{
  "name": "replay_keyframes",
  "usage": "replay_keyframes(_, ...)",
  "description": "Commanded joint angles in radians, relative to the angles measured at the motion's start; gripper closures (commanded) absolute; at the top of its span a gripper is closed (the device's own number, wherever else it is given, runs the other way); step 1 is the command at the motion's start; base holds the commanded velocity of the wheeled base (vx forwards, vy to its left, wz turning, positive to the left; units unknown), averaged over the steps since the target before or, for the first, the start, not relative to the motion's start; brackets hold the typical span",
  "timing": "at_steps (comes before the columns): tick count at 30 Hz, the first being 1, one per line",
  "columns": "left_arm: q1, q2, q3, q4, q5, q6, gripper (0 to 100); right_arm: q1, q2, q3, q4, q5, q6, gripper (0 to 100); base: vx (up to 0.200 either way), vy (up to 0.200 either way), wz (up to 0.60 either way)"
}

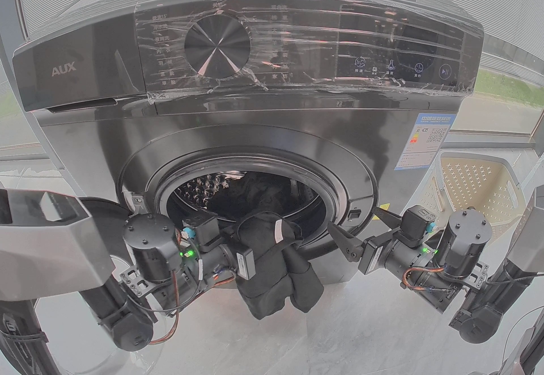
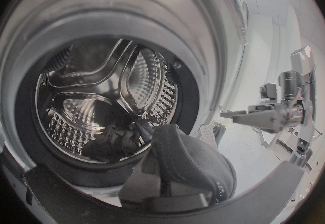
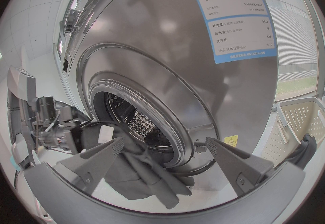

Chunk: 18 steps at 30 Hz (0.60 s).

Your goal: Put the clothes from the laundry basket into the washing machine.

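Presently, a dark garment (image 1: 277, 274) is held clamped in the left gripper (image 1: 252, 260) at the lower lip of the washing machine (image 1: 272, 126) door opening. Most of the cloth is seen hanging down outside, in front of the panel. A white tag (image 1: 278, 230) is noted on it. More dark clothing (image 1: 255, 192) is observed lying inside the drum (image 2: 101, 106). The right gripper (image 1: 365, 229) is held just right of the opening, its fingers spread wide with nothing between them. The laundry basket (image 1: 481, 183) is stood to the machine's right, and a dark item (image 3: 306, 146) is seen at its edge.
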State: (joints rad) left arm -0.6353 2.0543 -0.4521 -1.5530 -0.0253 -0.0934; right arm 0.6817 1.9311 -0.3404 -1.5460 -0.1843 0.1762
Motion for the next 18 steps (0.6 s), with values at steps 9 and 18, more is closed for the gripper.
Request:
replay_keyframes(9, 0.098, 0.348, -0.444, 0.014, 0.025, -0.029, 100, 0.032, -0.004, 0.017, 0.0, 0.0, 0.003, 0, 0.0, 0.0, 0.0)
replay_keyframes(18, 0.151, 0.48, -0.681, 0.126, 0.025, -0.029, 100, 0.033, -0.003, 0.015, 0.0, 0.002, 0.002, 0, 0.0, 0.0, 0.0)
